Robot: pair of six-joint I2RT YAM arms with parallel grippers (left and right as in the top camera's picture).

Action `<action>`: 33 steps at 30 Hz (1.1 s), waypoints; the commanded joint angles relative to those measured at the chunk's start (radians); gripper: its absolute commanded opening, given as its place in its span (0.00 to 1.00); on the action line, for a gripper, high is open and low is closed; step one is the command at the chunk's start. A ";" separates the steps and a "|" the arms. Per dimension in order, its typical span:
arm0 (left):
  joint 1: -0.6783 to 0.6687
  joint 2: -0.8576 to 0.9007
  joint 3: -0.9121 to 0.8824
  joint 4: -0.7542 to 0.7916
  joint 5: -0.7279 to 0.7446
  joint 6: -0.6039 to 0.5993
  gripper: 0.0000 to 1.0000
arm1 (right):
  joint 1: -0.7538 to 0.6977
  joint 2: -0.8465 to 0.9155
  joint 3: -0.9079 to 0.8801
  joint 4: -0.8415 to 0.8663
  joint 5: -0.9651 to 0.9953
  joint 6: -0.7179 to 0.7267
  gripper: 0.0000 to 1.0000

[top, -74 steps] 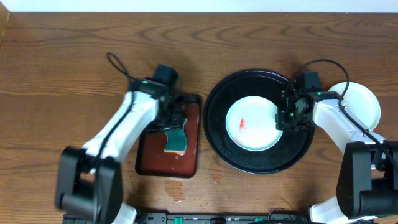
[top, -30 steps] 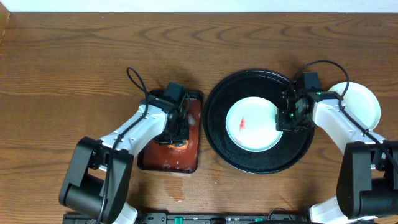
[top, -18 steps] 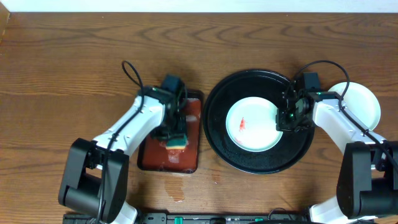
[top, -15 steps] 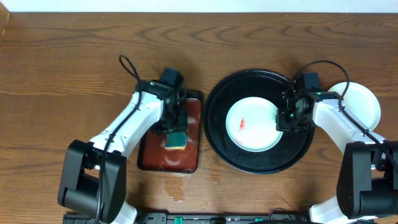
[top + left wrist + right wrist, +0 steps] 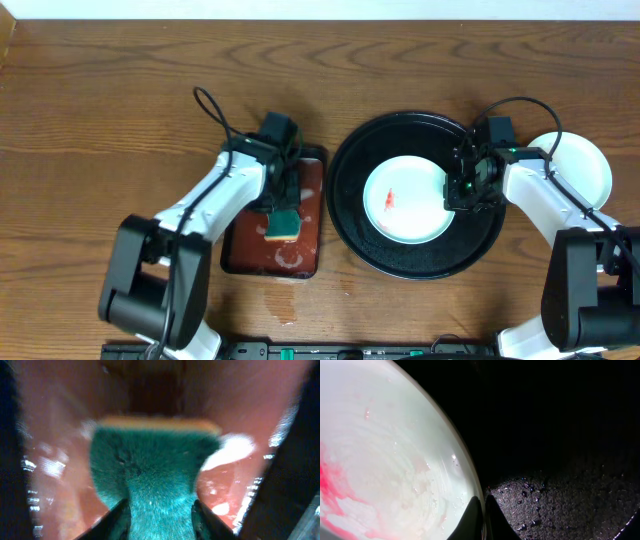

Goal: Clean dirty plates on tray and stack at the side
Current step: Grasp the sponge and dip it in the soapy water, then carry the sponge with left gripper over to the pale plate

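A pale mint-white plate [image 5: 405, 198] with a small red smear lies in the round black tray [image 5: 355, 160]. My right gripper [image 5: 459, 190] is shut on this plate's right rim; the wrist view shows the rim [image 5: 470, 472] pinched between the fingertips [image 5: 482, 510]. Another white plate [image 5: 585, 170] lies on the table right of the tray, partly under the right arm. My left gripper [image 5: 282, 205] is shut on a green and yellow sponge [image 5: 282, 224] over the reddish-brown tray; the wrist view shows the sponge [image 5: 155, 472] between the fingers [image 5: 160, 515]. A pale yellow plate is not in view.
The rectangular reddish-brown tray [image 5: 250, 250] lies left of the black tray and looks wet [image 5: 55, 475]. A small wet patch [image 5: 285, 300] is on the wooden table in front of it. Cables loop off both wrists.
My left gripper went down onto the sponge in the reddish-brown tray, closed on it and shifted slightly over the tray. The right arm and plate have not moved.
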 commanded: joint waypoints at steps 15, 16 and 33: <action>-0.008 -0.035 0.164 -0.166 0.020 0.029 0.08 | 0.010 0.011 -0.003 0.039 0.005 0.003 0.01; -0.011 -0.054 0.205 -0.188 0.020 0.029 0.07 | 0.010 0.011 -0.003 0.044 0.005 0.001 0.01; -0.261 -0.050 0.319 0.006 0.140 -0.072 0.07 | 0.025 0.024 -0.035 0.054 -0.032 -0.014 0.01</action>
